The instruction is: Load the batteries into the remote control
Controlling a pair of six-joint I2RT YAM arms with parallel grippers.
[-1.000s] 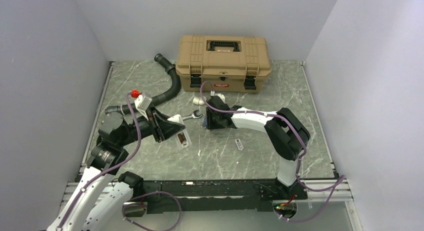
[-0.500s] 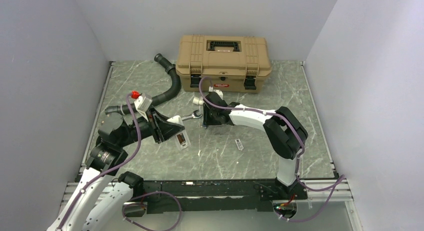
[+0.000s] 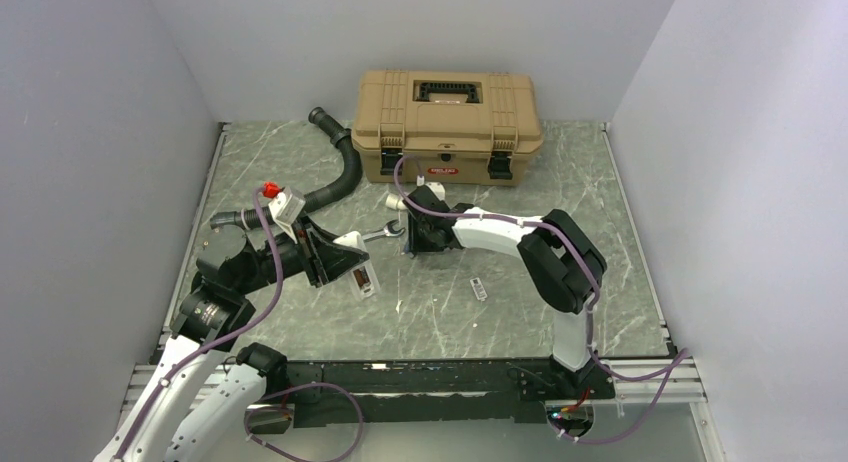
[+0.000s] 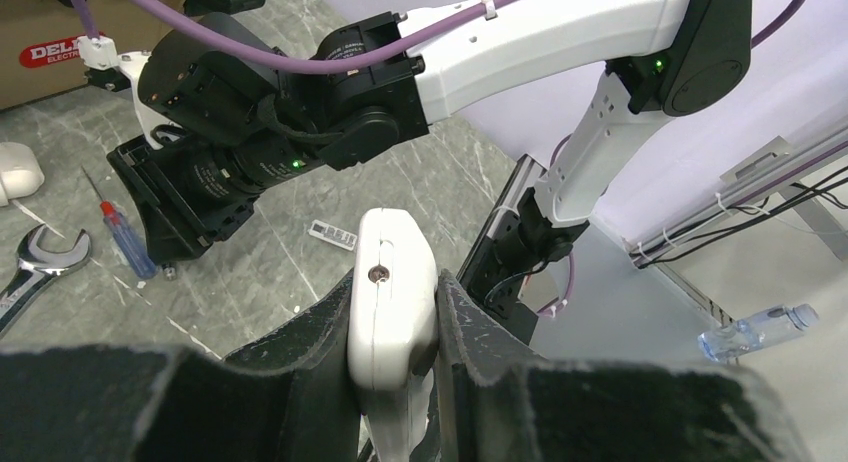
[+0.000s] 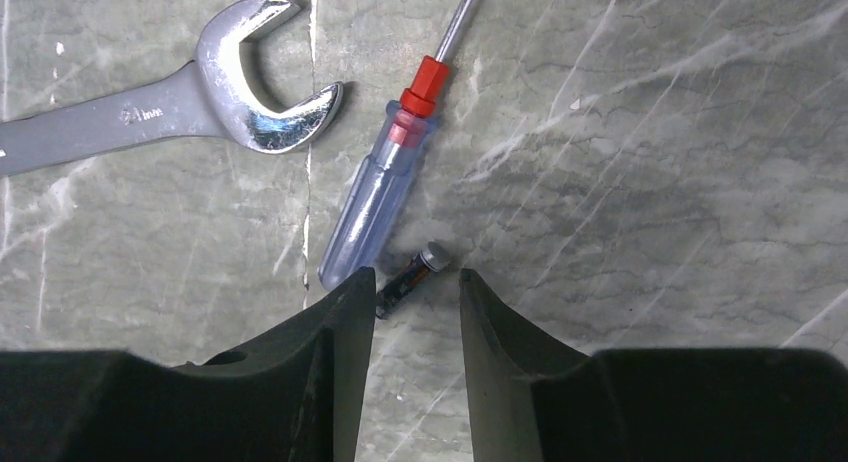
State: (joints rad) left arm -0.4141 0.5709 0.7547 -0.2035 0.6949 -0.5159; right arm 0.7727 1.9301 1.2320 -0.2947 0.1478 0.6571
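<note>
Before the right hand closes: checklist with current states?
1. remote clamped in left hand: ok
2. right hand open: ok
3. battery between its fingers: ok, but it lies slantwise
4. screwdriver clear of the fingers: not ok, handle end sits right beside one
5. wrench clear: ok
6. remote's battery bay open: ok

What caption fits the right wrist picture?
Open right gripper lined up over a battery, beside a screwdriver and wrench.
</note>
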